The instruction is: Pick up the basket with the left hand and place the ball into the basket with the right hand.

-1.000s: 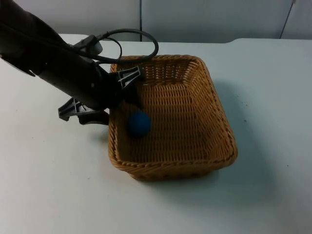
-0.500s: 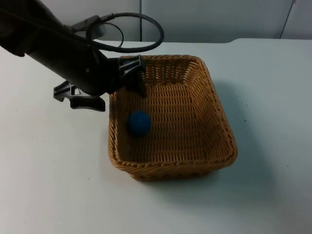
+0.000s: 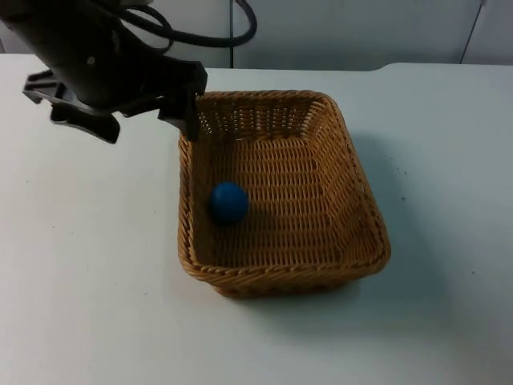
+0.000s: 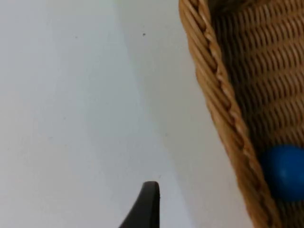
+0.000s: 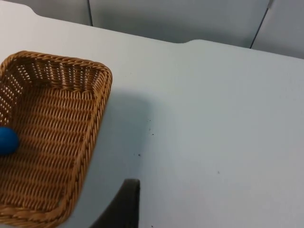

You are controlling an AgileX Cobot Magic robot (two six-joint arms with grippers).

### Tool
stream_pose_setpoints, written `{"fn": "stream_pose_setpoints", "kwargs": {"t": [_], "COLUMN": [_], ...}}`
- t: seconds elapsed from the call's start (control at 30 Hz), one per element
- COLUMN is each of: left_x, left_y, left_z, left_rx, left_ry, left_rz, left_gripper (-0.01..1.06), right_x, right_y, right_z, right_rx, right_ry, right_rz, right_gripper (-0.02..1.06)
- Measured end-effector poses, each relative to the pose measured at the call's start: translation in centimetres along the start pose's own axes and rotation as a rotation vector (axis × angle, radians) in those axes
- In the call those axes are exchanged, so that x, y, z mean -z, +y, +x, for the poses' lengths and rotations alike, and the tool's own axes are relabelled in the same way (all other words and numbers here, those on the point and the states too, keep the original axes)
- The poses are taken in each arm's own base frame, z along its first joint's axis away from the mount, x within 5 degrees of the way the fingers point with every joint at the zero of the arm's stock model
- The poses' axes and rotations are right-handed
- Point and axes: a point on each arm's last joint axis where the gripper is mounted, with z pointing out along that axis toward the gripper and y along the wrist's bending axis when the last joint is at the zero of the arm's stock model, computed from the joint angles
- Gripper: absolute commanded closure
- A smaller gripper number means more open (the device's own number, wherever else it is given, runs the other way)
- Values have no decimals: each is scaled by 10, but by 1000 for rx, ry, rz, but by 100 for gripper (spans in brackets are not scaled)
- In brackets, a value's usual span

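Note:
The wicker basket (image 3: 365,216) stands on the white table with the blue ball (image 3: 228,202) lying inside, near its left wall. My left gripper (image 3: 150,128) hovers open above the basket's far-left corner, with one finger out over the table and the other near the rim, holding nothing. The left wrist view shows the basket's rim (image 4: 223,109), the ball (image 4: 284,171) behind it and bare table beside it. My right gripper (image 5: 124,209) waits over the table to the right of the basket (image 5: 95,118), with the ball (image 5: 7,140) in sight.
White table top (image 3: 88,273) lies all around the basket. The grey partition wall (image 3: 345,32) closes off the far edge.
My left gripper, which straddled the basket's left wall a second ago, has pulled up and back toward the far left. The basket and ball have stayed put.

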Motion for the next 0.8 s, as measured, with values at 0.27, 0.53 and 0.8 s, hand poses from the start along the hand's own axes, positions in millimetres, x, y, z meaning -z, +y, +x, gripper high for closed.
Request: {"fn": "stream_pose_setpoints", "kwargs": {"t": [0.27, 0.53, 0.8], "left_x": [80, 169, 258], "left_y": [4, -3, 2], "left_z": [0, 6, 35], "left_rx": [-124, -159, -151], "left_ry": [-51, -257, -471], "left_rz": [-157, -178, -282], "left_gripper": [21, 21, 21], "right_x": [0, 0, 0], "right_y": [1, 1, 1], "right_z": [0, 0, 0], "right_rx": [-11, -12, -14], "right_ry": [0, 0, 2], "right_rz": [-10, -12, -12], "right_gripper": [0, 0, 0]}}
